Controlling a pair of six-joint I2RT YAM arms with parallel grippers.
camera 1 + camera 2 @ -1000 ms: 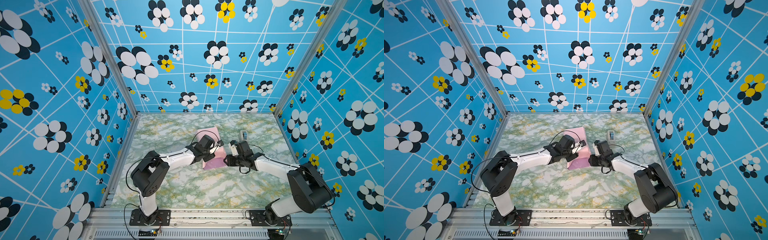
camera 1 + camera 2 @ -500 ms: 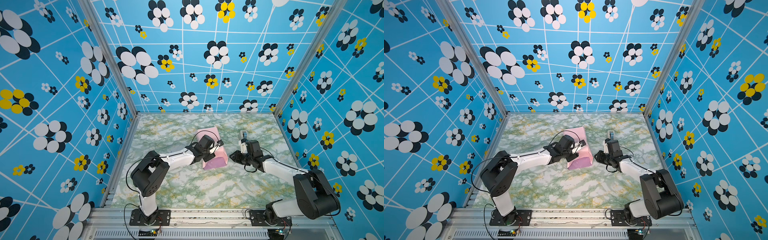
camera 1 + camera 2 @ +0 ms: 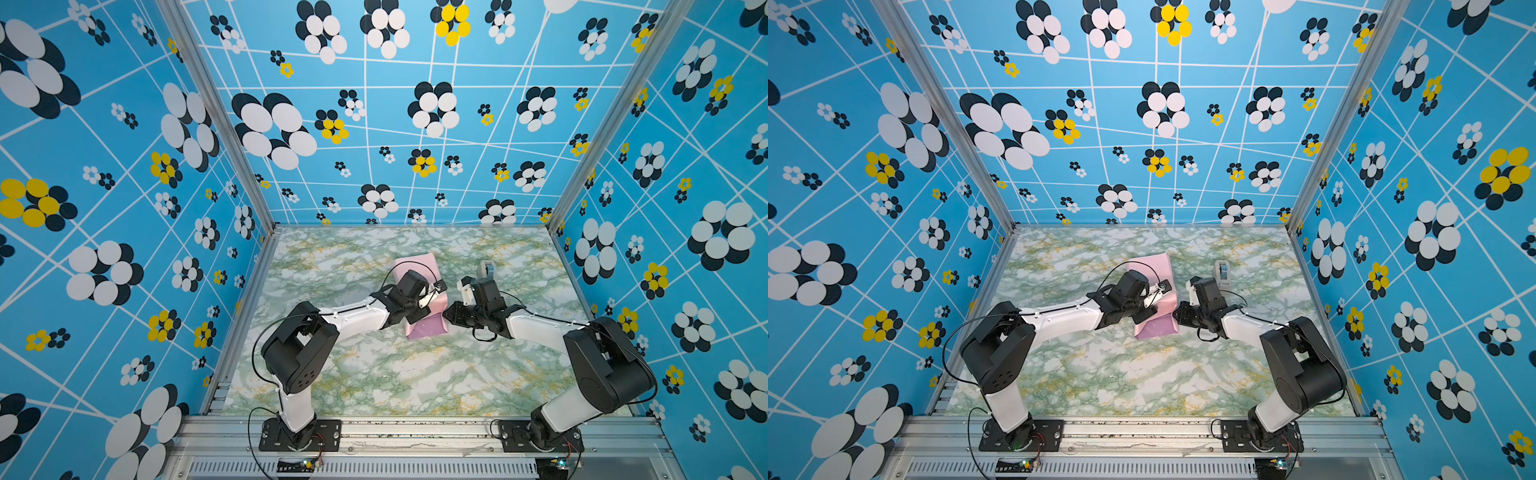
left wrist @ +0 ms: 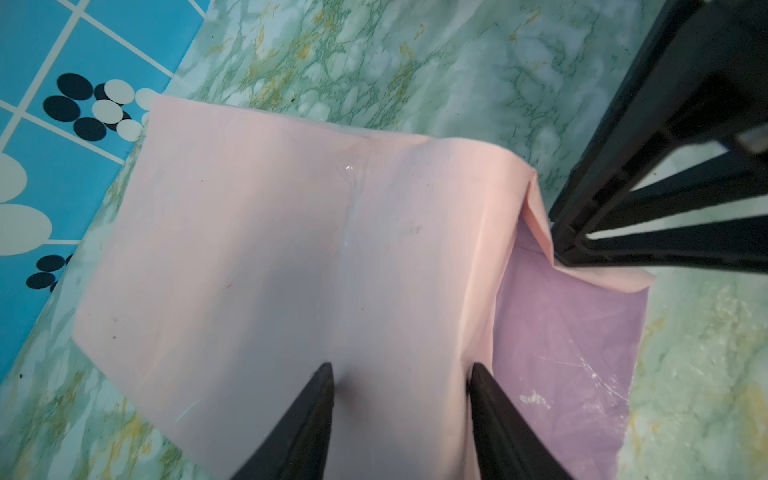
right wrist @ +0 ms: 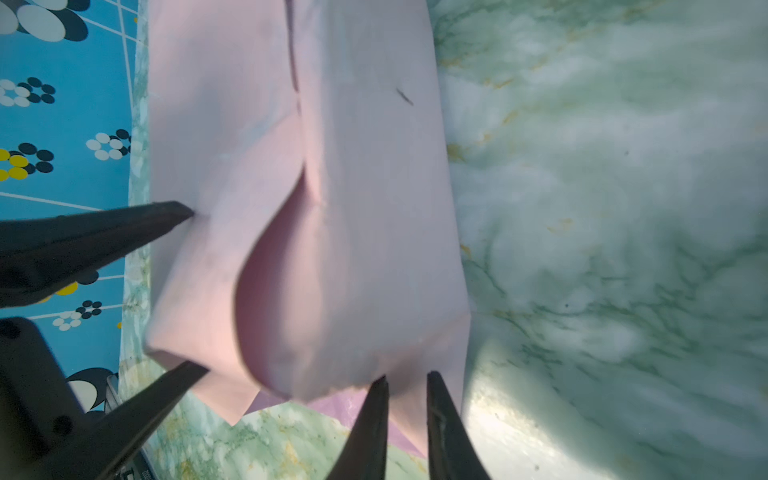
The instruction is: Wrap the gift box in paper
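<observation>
The paper (image 3: 417, 266) (image 3: 1151, 266) lies folded into a pale pink parcel at mid table, and the gift box is hidden under it. My left gripper (image 3: 436, 289) (image 4: 401, 370) is open, with both tips set down on the parcel's top face. At the parcel's near right end a lilac flap (image 4: 561, 332) lies on the table. My right gripper (image 3: 447, 312) (image 5: 405, 380) is at that end. Its jaws stand a narrow gap apart, with a corner of the pink flap (image 5: 409, 415) between them. In the right wrist view the left gripper's fingers (image 5: 166, 214) touch the parcel.
A small white-grey tape dispenser (image 3: 487, 270) (image 3: 1222, 270) stands just behind my right wrist. The green marbled table (image 3: 395, 374) is walled by blue flowered panels on three sides, with a metal rail along the front edge.
My right gripper swung out to the right and came back to the parcel's near right end, its jaws narrowing. The left gripper kept its place on top.
</observation>
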